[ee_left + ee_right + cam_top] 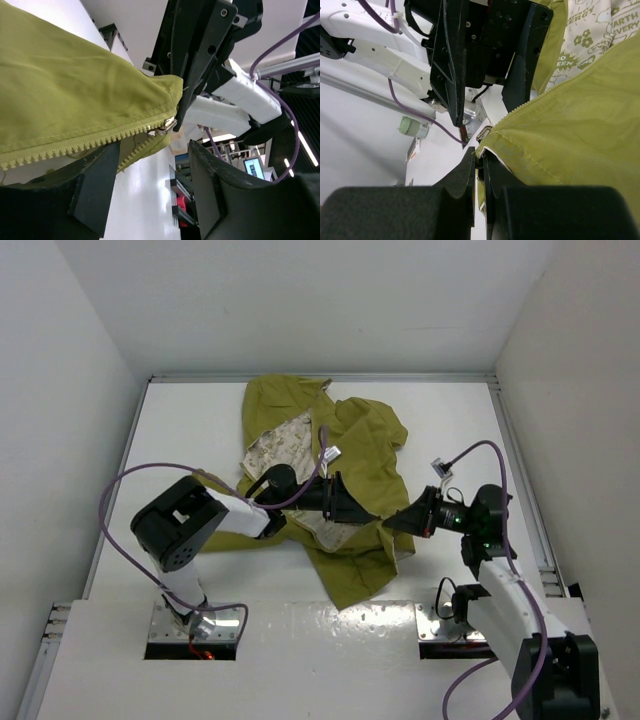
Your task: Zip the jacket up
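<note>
Mid-bench, the right gripper [393,523] pinches the olive jacket [360,440] beside its zipper slider [169,124]; the left gripper [365,512] gapes, released.

The only print I can read is on the cream lining [580,35] of the jacket [580,115], seen from my right wrist, up and to the right of my right gripper [479,156]. It is pale green capitals, cut off by folds and the picture's edge. Farthest from my fingers I read "ENERGY". To the right of that stands "ARTH" over "EVERY", with the start of the upper word hidden. Nearer my fingers are two fragments, "GO" over "EEN". From my left wrist, a small lit screen [254,167] shows beyond my left gripper [152,150], too small to read. The white cable tags [331,453] seen from above are illegible.
</note>
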Controlling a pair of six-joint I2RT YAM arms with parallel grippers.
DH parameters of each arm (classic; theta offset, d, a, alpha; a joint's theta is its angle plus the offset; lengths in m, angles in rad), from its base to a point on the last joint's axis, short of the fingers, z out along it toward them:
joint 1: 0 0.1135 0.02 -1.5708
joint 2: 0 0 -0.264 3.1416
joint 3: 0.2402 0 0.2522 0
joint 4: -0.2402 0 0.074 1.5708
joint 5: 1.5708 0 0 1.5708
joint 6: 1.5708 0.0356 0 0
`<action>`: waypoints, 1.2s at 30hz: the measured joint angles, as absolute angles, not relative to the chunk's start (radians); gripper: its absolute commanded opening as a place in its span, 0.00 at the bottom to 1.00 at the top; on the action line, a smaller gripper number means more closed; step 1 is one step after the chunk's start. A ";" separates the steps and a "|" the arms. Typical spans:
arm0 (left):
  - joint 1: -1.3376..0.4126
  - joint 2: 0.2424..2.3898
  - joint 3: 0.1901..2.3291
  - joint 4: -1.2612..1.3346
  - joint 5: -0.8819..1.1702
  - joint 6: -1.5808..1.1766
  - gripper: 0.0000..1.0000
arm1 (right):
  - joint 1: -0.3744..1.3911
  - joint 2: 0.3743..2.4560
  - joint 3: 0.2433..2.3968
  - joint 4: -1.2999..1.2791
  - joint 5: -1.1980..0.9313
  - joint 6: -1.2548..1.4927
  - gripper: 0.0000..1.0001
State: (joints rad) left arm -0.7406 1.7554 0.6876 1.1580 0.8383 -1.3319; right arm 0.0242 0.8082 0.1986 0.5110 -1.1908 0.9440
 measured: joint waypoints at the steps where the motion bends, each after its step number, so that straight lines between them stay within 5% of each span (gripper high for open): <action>1: -0.741 1.760 0.688 1.170 0.834 -1.340 0.63 | 0.024 0.804 0.199 0.510 -1.188 0.944 0.00; 18: -0.759 1.908 0.764 1.264 0.804 -1.497 0.51 | 0.022 0.808 0.199 0.523 -1.181 0.967 0.00; 36: -0.786 1.887 0.780 1.275 0.834 -1.507 0.52 | 0.008 0.881 0.176 0.618 -1.172 1.038 0.00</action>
